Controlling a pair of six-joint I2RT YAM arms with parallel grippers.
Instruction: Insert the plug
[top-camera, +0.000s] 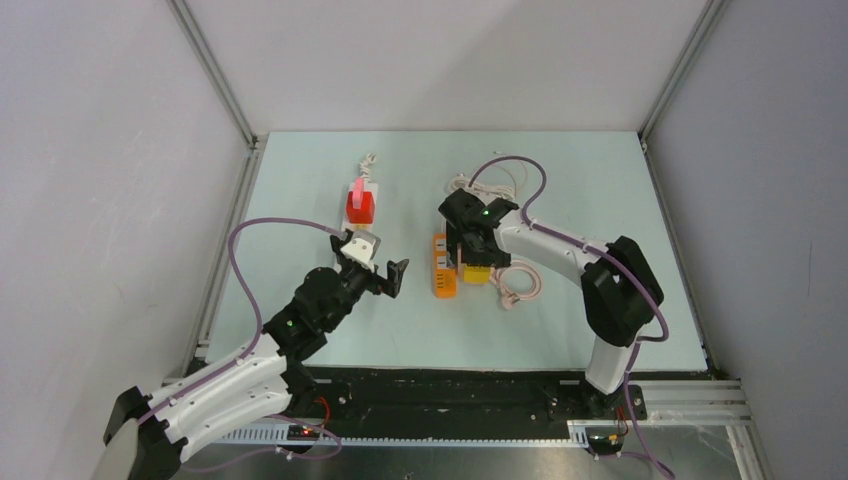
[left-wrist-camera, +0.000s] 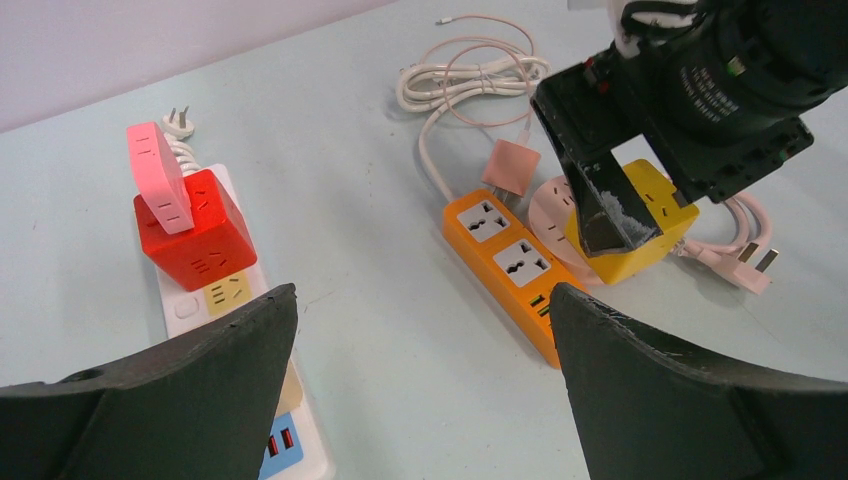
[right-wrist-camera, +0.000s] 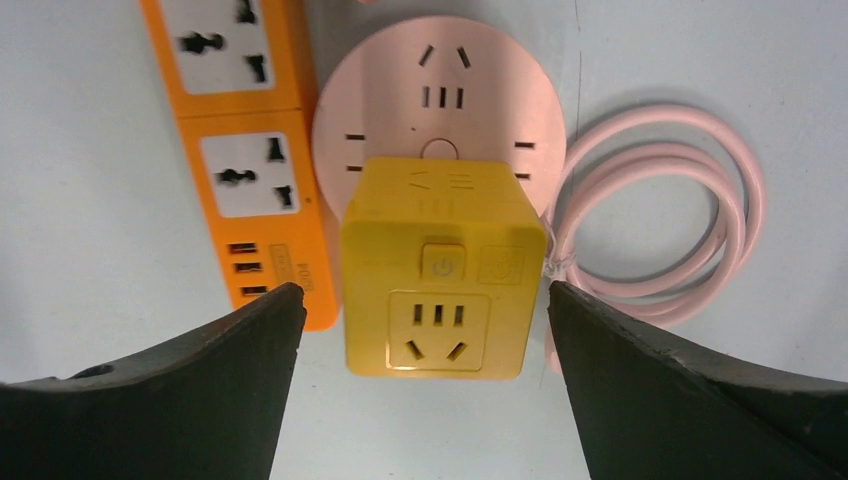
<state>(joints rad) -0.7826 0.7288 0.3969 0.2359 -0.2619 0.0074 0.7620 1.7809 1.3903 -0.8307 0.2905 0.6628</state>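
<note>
A yellow cube socket (right-wrist-camera: 443, 265) stands on a round pink socket (right-wrist-camera: 440, 110), right beside an orange power strip (right-wrist-camera: 245, 150). My right gripper (right-wrist-camera: 425, 292) is open just above the cube, one finger on each side, not touching it. In the top view the right gripper (top-camera: 472, 243) partly covers the cube (top-camera: 478, 273). My left gripper (left-wrist-camera: 422, 300) is open and empty over bare table between the orange strip (left-wrist-camera: 505, 260) and a white strip (left-wrist-camera: 185, 305). A pink plug (left-wrist-camera: 510, 165) lies at the orange strip's far end. A second pink plug (left-wrist-camera: 750, 262) lies right of the cube.
A red cube socket (left-wrist-camera: 195, 230) with a pink adapter (left-wrist-camera: 158, 175) on top sits on the white strip. A coiled white cable (left-wrist-camera: 470, 75) lies at the back. A pink cable coil (right-wrist-camera: 680, 220) lies right of the round socket. Metal frame posts stand at the table's sides.
</note>
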